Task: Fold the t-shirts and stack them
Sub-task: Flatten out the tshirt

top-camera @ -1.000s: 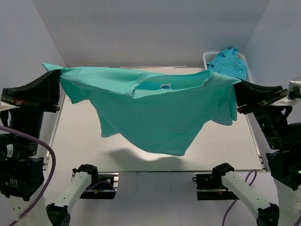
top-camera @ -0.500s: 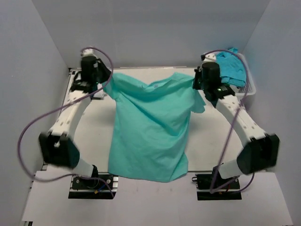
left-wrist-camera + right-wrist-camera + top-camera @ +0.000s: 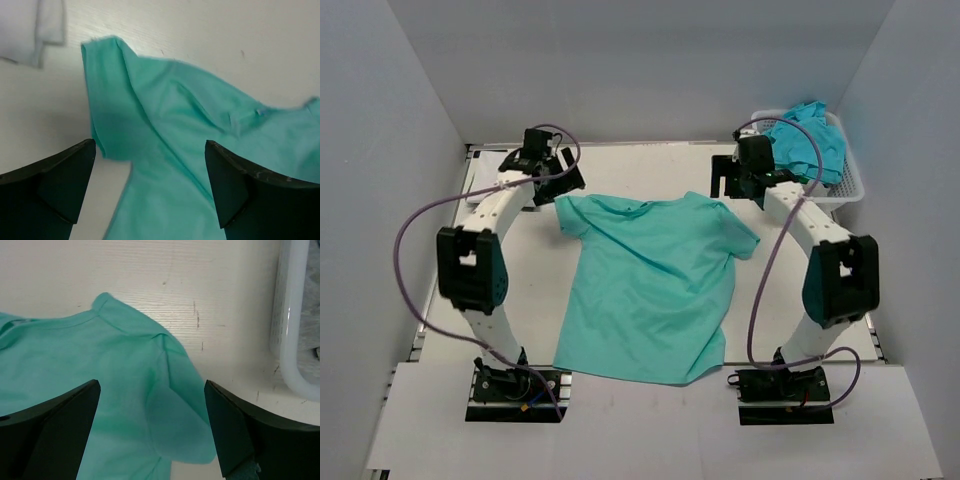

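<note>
Nearest the arm bases, the hem of the teal t-shirt [image 3: 650, 290] reaches the near edge of the table [image 3: 520, 290] at 6 o'clock. The shirt lies spread flat, and its long axis runs almost straight from 6 to 12, with the collar [image 3: 638, 205] at the far end. It is not quite smooth: diagonal creases cross the chest, and the sleeve on the right [image 3: 745, 240] is doubled under on itself.

The left gripper [image 3: 150, 144] hangs over the shoulder on its own side, jaws wide apart and holding nothing. That sleeve [image 3: 567, 215] lies just toward 5 o'clock from it. The right gripper [image 3: 151, 386] mirrors this, jaws also spread and empty, its sleeve directly toward 6 o'clock.

Each arm is therefore nearest its own shoulder and well apart from the hem, so a sideways fold of the sleeves looks the shorter reach. A hem-to-collar fold would mean drawing both arms back toward 6.

Farthest off, at about 2 o'clock from the right gripper, the white basket [image 3: 850, 185] holds more crumpled t-shirts [image 3: 807, 138]
</note>
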Motion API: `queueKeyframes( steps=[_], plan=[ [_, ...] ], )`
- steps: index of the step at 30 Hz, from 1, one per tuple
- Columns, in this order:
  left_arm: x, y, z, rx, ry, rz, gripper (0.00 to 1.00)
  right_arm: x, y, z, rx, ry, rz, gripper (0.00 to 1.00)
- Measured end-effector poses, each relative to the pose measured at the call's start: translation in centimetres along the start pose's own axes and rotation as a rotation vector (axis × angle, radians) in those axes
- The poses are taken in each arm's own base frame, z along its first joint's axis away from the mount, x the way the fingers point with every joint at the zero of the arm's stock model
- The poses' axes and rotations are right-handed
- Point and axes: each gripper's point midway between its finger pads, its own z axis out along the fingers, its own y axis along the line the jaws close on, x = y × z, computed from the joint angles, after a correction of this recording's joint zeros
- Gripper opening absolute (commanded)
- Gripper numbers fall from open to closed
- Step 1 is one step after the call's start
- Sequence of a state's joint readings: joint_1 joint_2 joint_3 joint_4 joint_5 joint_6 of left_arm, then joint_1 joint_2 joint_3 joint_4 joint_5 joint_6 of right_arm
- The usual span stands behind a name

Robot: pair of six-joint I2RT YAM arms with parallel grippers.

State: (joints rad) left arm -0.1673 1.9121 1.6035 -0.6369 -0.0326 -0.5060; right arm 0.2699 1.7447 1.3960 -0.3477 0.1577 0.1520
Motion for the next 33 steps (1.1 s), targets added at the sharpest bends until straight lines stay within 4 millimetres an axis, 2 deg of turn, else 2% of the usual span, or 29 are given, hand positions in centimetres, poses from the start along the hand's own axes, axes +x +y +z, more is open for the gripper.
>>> queueKeyframes(
  steps=[2, 4, 7, 13, 15, 17, 20, 23, 25, 27, 29, 33],
  plan=[
    [0.8, -0.8, -2.9, 0.075, -0.014, -0.002, 1.00, -0.4, 0.7, -1.4, -0.047, -0.032, -0.005, 0.90],
    [2.7, -1.3, -5.5, 0.160, -0.006, -0.006, 1.00, -0.5, 2.0, -2.7, -0.126, -0.063, -0.011, 0.90],
    [7.4, -2.3, -8.0, 0.286, 0.063, -0.011, 1.00, 0.9, 3.9, -3.0, -0.228, -0.048, -0.021, 0.90],
    [19.0, -2.7, -9.1, 0.399, 0.319, -0.031, 1.00, 6.4, 6.0, -0.9, -0.314, 0.099, -0.005, 0.90],
    [21.5, -2.4, -9.2, 0.400, 0.380, -0.036, 1.00, 7.7, 6.3, -0.2, -0.325, 0.140, 0.010, 0.90],
    [23.0, -2.4, -9.2, 0.398, 0.416, -0.036, 1.00, 8.5, 6.4, 0.5, -0.329, 0.166, 0.029, 0.90],
    [24.2, -2.5, -8.5, 0.381, 0.453, -0.035, 1.00, 9.7, 6.4, 1.6, -0.320, 0.205, 0.053, 0.90],
    [25.4, -1.5, -6.7, 0.289, 0.493, -0.041, 1.00, 11.2, 6.0, 2.7, -0.290, 0.252, 0.076, 0.90],
    [25.4, -1.0, -5.8, 0.225, 0.515, -0.053, 1.00, 12.0, 5.7, 3.0, -0.270, 0.275, 0.091, 0.90],
    [24.2, -0.6, -4.8, 0.161, 0.490, -0.055, 1.00, 12.6, 5.5, 3.0, -0.264, 0.285, 0.103, 0.90],
    [22.6, -1.1, -3.4, 0.113, 0.475, -0.051, 1.00, 13.7, 5.4, 2.3, -0.272, 0.280, 0.119, 0.90],
    [19.1, -2.4, -0.1, 0.029, 0.429, -0.028, 1.00, 17.7, 4.7, -1.7, -0.276, 0.309, 0.146, 0.90]
  ],
)
